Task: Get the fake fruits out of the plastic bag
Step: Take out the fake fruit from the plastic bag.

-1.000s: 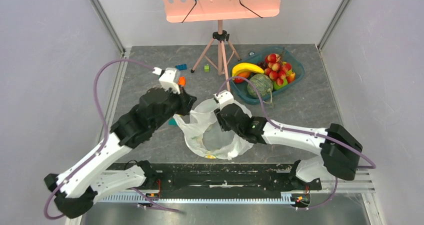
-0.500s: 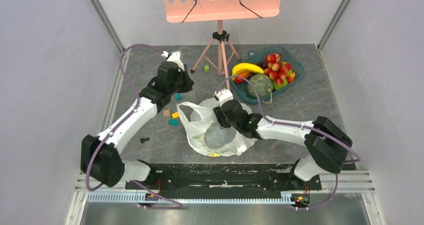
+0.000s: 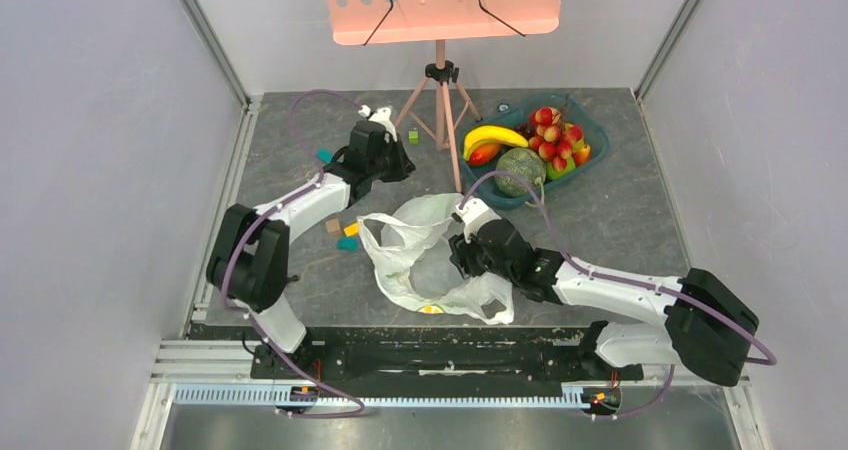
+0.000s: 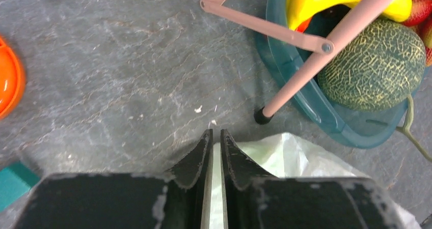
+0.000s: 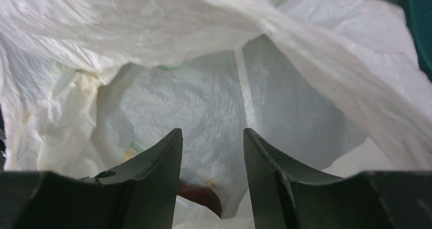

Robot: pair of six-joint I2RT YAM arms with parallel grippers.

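Observation:
The plastic bag (image 3: 410,240) lies crumpled and open in the middle of the table. My right gripper (image 3: 458,258) reaches into its mouth from the right, open (image 5: 211,132), with only white bag wall (image 5: 204,96) between the fingers. A dark red-brown curved thing (image 5: 201,197) lies low in the bag under the fingertips. The yellow banana (image 3: 495,135) and the red ball cluster (image 3: 555,135) rest in a teal basket (image 3: 590,120) at the back right. My left gripper (image 3: 398,168) hovers behind the bag, shut and empty (image 4: 216,133), with bare table beneath it.
A netted melon (image 3: 520,168) sits in the basket (image 4: 305,96) too. A pink tripod stand (image 3: 440,80) rises at the back, one foot (image 4: 262,117) just ahead of my left fingers. Small blocks (image 3: 345,235) lie left of the bag. An orange thing (image 4: 7,81) lies at far left.
My left arm has swung away from the bag's left side toward the back, near the tripod. My right arm has shifted right and nearer, its gripper still in the bag mouth.

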